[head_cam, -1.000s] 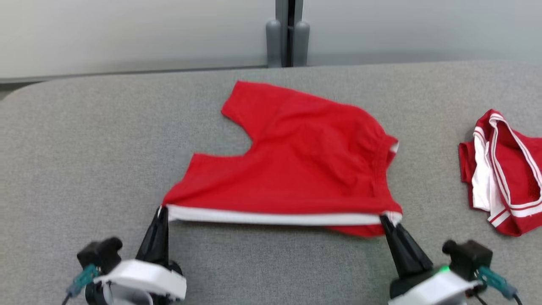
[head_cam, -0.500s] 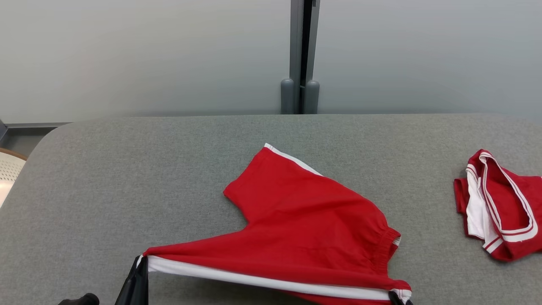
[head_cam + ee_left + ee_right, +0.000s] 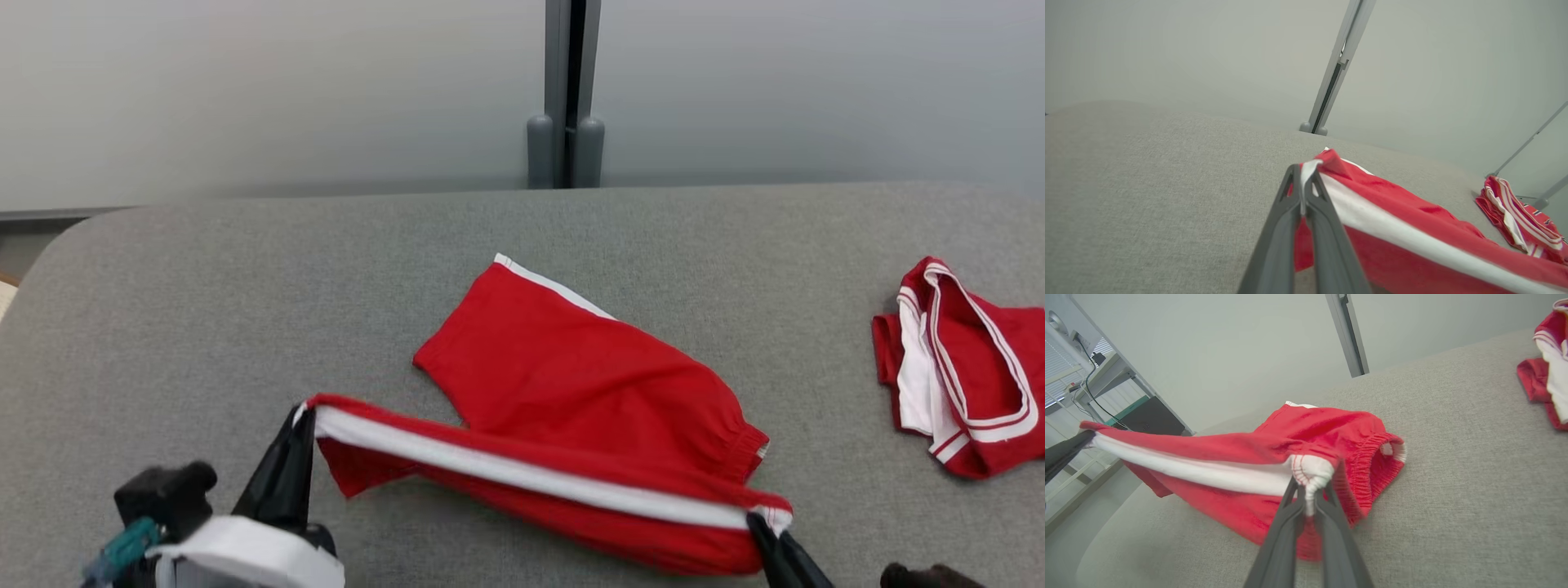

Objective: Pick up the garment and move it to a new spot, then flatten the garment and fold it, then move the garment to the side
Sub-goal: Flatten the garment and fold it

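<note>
**Item: red shorts** [image 3: 588, 384], one pair, with a white side stripe [image 3: 522, 469].

- **Location:** middle of the grey bench [image 3: 204, 310], toward 6 o'clock in the head view. The far leg lies on the surface and points to 11 o'clock. The striped near edge is raised clear of the bench and stretched taut.
- **Left pincer** [image 3: 298, 425]: at 7 o'clock, clamped tight on the hem end of the stripe.
- **Right pincer** [image 3: 755, 523]: at 5 o'clock, clamped tight on the waistband end of the same stripe.
- **Also present:** a second red-and-white garment [image 3: 963, 367], crumpled at 3 o'clock and well apart from the shorts. A grey post [image 3: 565, 90] stands at 12 o'clock behind the bench.
- **Progress, as judged:** pick-up is done, with both corners secured. The shorts appear to be mid-placement or at the start of flattening. Half is down, wrinkled and skewed. The other half hangs from the stripe.
- **Outstanding:** spread the shorts flat, fold them, and carry them to the side.
</note>
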Controlling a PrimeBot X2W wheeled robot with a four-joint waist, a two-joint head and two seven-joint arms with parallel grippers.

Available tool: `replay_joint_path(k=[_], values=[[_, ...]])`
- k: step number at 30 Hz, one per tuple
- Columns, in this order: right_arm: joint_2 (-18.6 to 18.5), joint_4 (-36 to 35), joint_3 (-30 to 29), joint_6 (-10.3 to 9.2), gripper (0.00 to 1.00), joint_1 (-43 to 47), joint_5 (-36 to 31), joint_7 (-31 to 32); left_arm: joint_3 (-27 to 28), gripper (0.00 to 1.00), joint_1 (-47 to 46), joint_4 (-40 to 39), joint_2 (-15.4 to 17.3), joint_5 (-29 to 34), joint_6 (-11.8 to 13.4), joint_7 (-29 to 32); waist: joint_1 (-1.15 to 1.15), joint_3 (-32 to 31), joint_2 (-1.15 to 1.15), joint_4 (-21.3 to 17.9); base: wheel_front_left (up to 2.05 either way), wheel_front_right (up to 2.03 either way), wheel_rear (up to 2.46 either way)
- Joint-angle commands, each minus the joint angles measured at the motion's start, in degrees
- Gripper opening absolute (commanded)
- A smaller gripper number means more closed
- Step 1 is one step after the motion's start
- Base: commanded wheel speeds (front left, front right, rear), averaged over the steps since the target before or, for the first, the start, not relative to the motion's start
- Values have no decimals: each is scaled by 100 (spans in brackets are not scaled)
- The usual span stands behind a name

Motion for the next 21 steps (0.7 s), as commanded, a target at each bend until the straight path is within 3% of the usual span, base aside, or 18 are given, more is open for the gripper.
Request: replay_joint_path(k=[1,11,21], values=[[-32,-1,-48,-12,0,-222,7,-8,11,0,-327,157,53,-18,-70,-12,0,319,0,-137,0,0,0],[73,533,-56,-12,0,-1653,484,-313,-341,0,-3348,2649,-58,-70,-680,176,0,1648,0,-606,0,0,0],[116,1024,237,-11,0,-2603,936,-531,-645,0,-5305,4933,-166,-50,-958,69,0,2132,0,-962,0,0,0]])
